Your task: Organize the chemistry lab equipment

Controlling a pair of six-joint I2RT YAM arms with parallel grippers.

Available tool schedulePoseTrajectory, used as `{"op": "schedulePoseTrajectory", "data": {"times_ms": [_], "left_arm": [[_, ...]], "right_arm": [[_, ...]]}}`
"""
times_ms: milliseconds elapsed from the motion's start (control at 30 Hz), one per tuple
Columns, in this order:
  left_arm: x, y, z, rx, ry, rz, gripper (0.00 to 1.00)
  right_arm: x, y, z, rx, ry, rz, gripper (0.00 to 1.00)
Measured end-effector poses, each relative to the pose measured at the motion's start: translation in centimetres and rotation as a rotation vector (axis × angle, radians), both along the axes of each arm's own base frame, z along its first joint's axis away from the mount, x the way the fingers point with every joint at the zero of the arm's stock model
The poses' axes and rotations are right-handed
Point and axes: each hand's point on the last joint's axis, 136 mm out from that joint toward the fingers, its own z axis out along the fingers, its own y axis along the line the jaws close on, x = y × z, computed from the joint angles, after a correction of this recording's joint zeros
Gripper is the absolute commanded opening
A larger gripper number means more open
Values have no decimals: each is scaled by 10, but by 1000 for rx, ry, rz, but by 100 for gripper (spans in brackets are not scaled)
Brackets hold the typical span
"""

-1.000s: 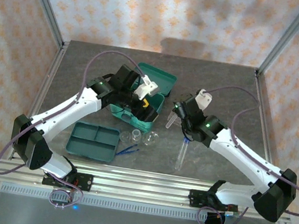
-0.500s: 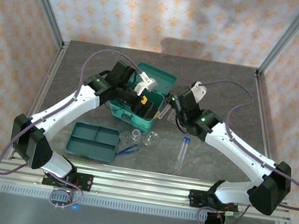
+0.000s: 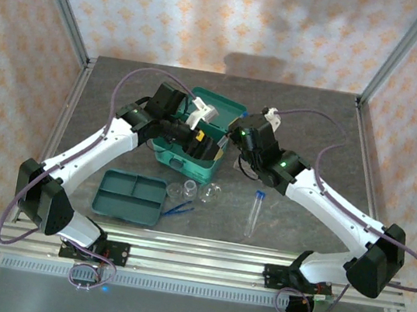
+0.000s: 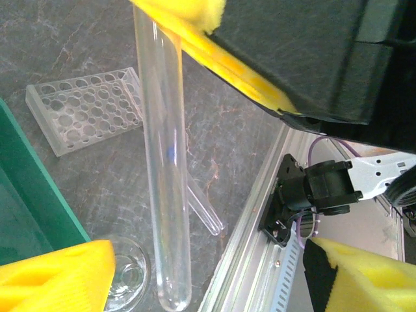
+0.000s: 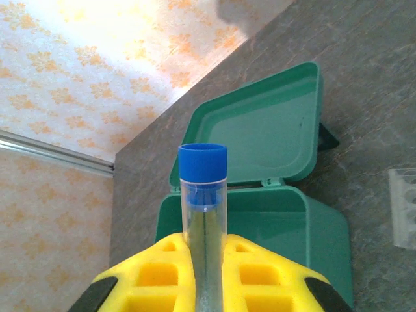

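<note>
- Flat teal divided tray (image 3: 130, 196) sat near-left on the table, and its compartments looked bare.
- Blue tweezers (image 3: 179, 208) lay on the table just right of the tray, not in it.
- Three small clear glass vessels (image 3: 180, 189) stood side by side just beyond the tweezers, loose on the table.
- Left gripper (image 4: 211, 260) hung over the right edge of the larger teal hinged case (image 3: 193, 154). Its yellow pads were spread wide with the lower end of the right gripper's test tube between them.
- Small clear perforated rack (image 4: 88, 107) lay flat on the table beside the case, and no tube was seen in its holes.
- Right gripper (image 5: 203, 244) was pressed onto a slim clear blue-capped test tube (image 5: 203, 195), held off the table right of the case. The cap pointed at the case's open lid.
- Two more clear test tubes (image 3: 253, 214) lay on the table near-right, well apart from the rack.
- Judgement on progress: early. One tube was in hand but not racked. The other two tubes, the vessels and the tweezers all needed placing, and the tray had taken nothing.
</note>
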Motion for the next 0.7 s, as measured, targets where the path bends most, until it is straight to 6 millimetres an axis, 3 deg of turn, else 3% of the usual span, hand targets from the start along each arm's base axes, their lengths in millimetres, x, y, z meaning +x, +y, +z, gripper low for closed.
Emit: {"op": "schedulePoseTrajectory", "data": {"times_ms": [300, 567, 700], "left_arm": [[5, 3, 0, -11, 5, 21, 62], [6, 2, 0, -14, 5, 22, 60], [6, 2, 0, -14, 8, 24, 49]], "right_arm": [[-1, 9, 6, 55, -3, 29, 11], [5, 21, 4, 73, -4, 43, 11], [6, 26, 5, 81, -10, 51, 11]]}}
